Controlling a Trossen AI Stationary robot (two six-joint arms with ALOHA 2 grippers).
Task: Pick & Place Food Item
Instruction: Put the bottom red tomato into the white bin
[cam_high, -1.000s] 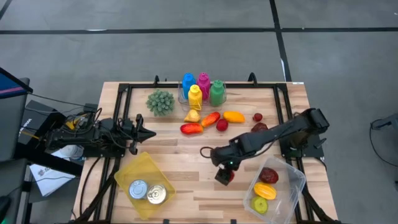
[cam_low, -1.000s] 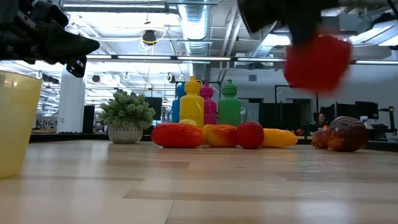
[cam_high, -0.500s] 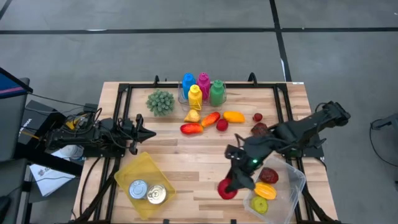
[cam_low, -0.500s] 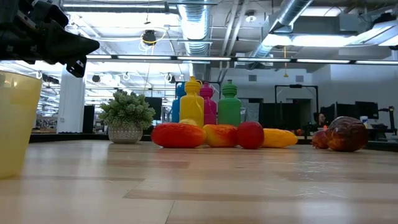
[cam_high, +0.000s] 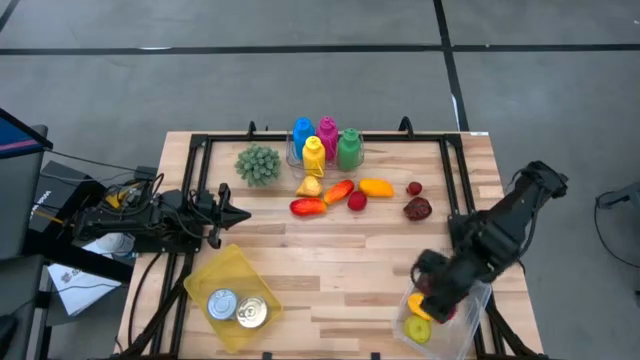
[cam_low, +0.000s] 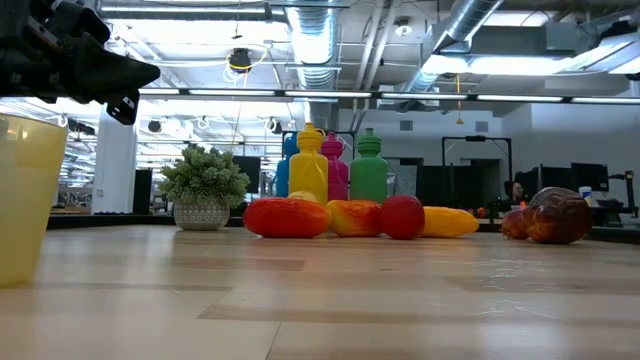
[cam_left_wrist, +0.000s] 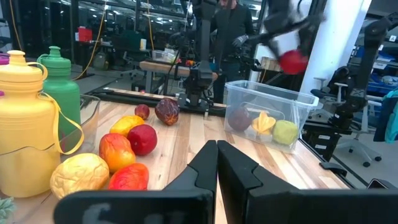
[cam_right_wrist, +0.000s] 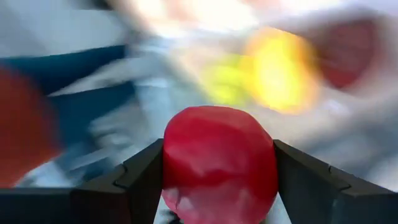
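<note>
Transport step: our right gripper, over the clear bin, clamps a red fruit. Next, we judge, we must lower and release inside. Our left gripper waits closed, empty.

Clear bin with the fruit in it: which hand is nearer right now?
Right. The right hand is over the clear bin, gripping a red fruit. The left hand, shut, waits across the table by the yellow bin.
</note>
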